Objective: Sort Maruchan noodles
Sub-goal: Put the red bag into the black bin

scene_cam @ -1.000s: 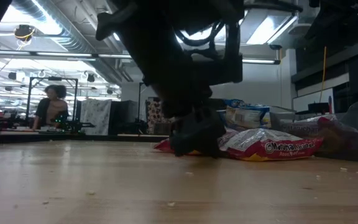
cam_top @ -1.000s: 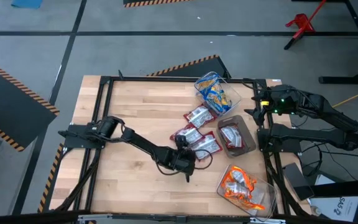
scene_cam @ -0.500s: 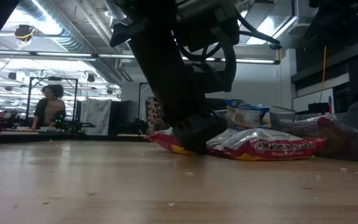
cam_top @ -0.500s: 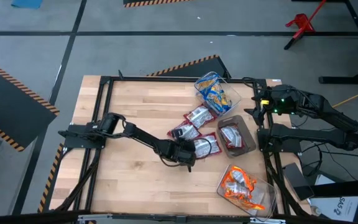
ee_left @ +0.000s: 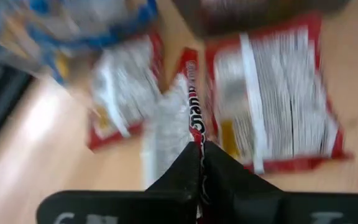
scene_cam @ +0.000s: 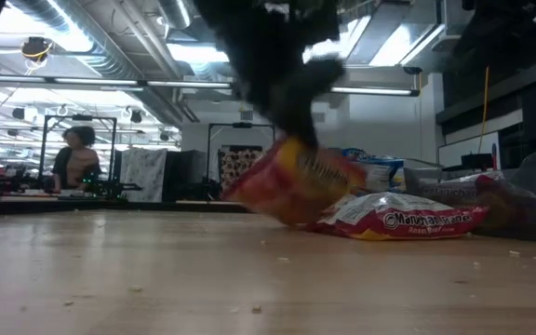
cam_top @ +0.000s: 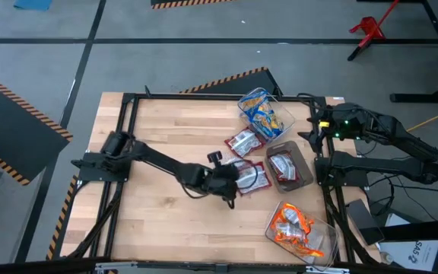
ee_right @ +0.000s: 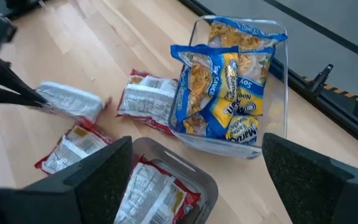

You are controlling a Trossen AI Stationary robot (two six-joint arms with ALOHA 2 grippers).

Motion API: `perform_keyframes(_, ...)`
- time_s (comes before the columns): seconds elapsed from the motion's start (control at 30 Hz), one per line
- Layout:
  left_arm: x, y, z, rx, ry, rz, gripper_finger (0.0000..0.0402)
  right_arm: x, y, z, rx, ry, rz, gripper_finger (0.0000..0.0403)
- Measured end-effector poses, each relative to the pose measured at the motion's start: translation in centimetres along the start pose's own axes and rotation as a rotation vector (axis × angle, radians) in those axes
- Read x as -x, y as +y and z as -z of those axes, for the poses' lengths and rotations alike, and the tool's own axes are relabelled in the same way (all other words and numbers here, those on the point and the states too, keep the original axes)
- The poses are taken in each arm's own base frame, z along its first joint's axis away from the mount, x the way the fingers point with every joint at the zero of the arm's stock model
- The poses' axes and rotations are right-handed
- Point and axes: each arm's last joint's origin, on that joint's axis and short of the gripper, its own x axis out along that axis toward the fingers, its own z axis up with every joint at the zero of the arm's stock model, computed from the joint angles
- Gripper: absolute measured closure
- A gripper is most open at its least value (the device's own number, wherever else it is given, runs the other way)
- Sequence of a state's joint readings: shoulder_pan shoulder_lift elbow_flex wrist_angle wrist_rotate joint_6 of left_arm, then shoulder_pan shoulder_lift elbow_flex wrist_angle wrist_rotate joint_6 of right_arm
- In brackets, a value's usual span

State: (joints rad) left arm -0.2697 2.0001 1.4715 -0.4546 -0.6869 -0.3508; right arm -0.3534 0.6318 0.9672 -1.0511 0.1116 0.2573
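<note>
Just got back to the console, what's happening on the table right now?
The left gripper has its jaws shut on a red packet, lifted clear of the table mid-table. Two more red packets lie loose nearby. Blue packets sit in the clear tub at the far side, red ones in the dark grey tub, orange ones in the near clear tub. The right gripper waits open at the table's right edge.

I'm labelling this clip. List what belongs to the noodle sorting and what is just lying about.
Job:
red packets
held red packet
blue packets
orange packets
clear tubs
grey tub
left gripper

Lying about:
red stand
person
</note>
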Motion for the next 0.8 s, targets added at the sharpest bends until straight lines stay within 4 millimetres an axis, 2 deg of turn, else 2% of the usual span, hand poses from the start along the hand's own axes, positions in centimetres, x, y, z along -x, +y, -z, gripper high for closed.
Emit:
perform_keyframes(0.13, 1.8, 1.1, -3.0, 0.000, -0.180, 0.023, 0.0396, 0.0, 0.0, -0.1, -0.002, -0.014, -0.004, 0.0059)
perform_keyframes(0.27, 1.5, 2.2, -5.5, -0.020, -0.347, 0.083, 0.0397, 0.0, 0.1, -0.2, -0.003, -0.025, -0.006, 0.0059)
perform_keyframes(0.6, -1.8, 7.0, -8.9, 0.038, -0.590, 0.142, 0.0397, 0.0, 0.1, -0.5, -0.007, -0.061, -0.005, 0.0059)
perform_keyframes(0.8, -3.7, 7.5, -9.9, 0.080, -0.657, 0.211, 0.0397, 0.1, 0.1, -0.7, -0.009, -0.079, 0.011, 0.0059)
